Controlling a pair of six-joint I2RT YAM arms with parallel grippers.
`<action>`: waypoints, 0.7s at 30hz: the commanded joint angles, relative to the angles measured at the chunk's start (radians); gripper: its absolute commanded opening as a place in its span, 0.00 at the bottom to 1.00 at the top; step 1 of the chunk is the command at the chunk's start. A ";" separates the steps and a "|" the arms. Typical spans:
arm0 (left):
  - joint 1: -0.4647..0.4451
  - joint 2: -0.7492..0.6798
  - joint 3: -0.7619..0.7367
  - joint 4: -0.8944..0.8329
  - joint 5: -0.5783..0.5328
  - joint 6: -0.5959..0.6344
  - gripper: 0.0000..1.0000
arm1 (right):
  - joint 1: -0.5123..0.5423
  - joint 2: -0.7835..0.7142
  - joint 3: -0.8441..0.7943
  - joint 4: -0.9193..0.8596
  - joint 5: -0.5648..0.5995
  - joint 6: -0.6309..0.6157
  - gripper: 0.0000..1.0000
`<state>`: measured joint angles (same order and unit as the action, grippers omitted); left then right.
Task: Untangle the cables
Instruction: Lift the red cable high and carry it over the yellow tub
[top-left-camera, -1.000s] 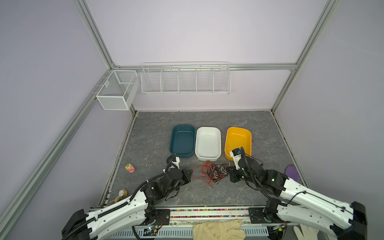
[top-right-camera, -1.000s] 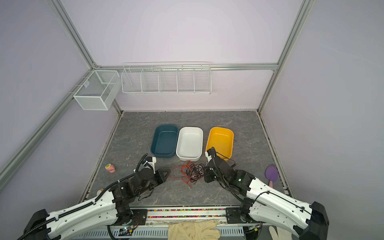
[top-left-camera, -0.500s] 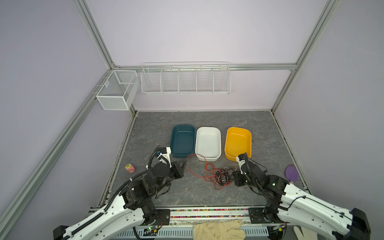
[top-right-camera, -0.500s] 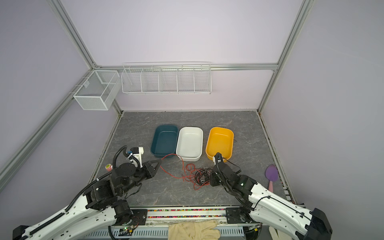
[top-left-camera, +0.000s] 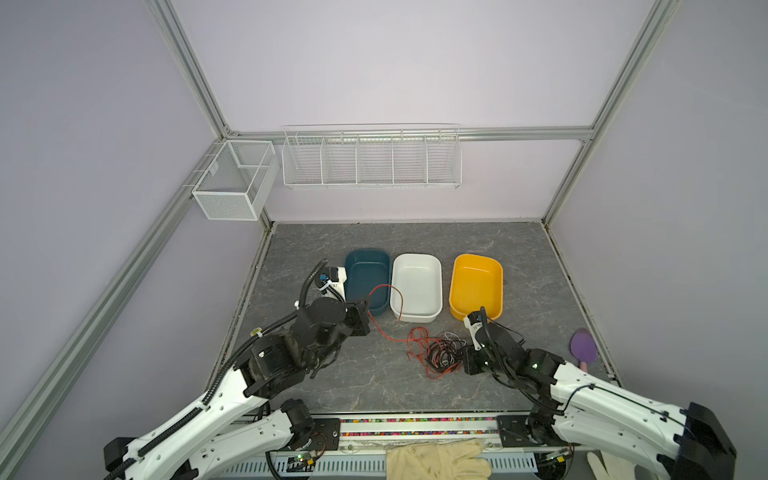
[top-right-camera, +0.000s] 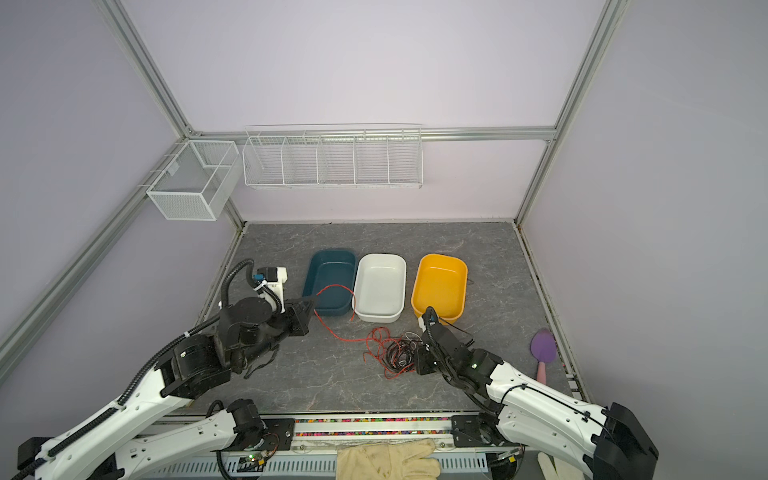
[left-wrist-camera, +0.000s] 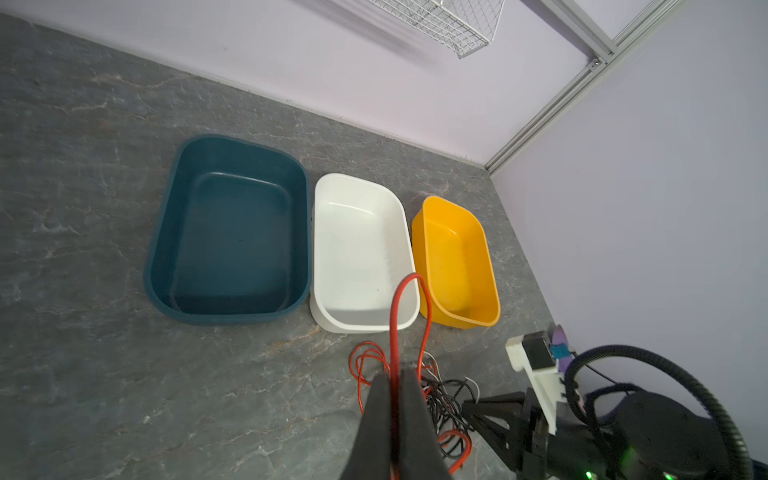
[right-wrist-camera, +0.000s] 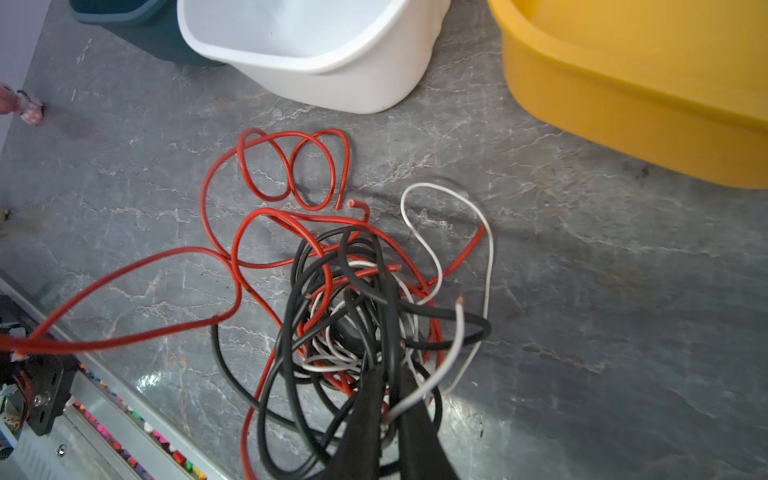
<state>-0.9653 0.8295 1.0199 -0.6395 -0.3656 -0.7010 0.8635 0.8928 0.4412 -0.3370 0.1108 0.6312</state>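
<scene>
Now, left tool (left-wrist-camera: 395, 374): clamped on red cable (left-wrist-camera: 392, 316), stretched farther from your tangle (top-left-camera: 440, 355) than before.
Right tool (right-wrist-camera: 390, 386): closed on the tangled cables.
Bins (top-left-camera: 415, 318): three.

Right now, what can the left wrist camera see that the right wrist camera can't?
Only the left wrist view: the whole teal tub, the wire basket on the wall, and the left hand shut on the red cable. Only the right wrist view: a small pink toy and a colourful strip. Both: the white tub, the yellow tub and the tangled cables.
</scene>
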 joint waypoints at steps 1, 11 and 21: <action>0.092 0.057 0.063 -0.046 0.035 0.118 0.00 | -0.005 0.006 0.001 0.048 -0.045 -0.011 0.16; 0.264 0.092 0.242 -0.040 0.194 0.163 0.00 | -0.006 0.065 -0.041 0.123 -0.067 -0.005 0.21; 0.264 0.102 0.524 -0.161 0.210 0.199 0.00 | -0.005 0.193 -0.079 0.246 -0.097 0.015 0.19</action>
<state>-0.7067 0.9237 1.4788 -0.7193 -0.1726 -0.5404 0.8635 1.0592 0.3813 -0.1459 0.0360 0.6296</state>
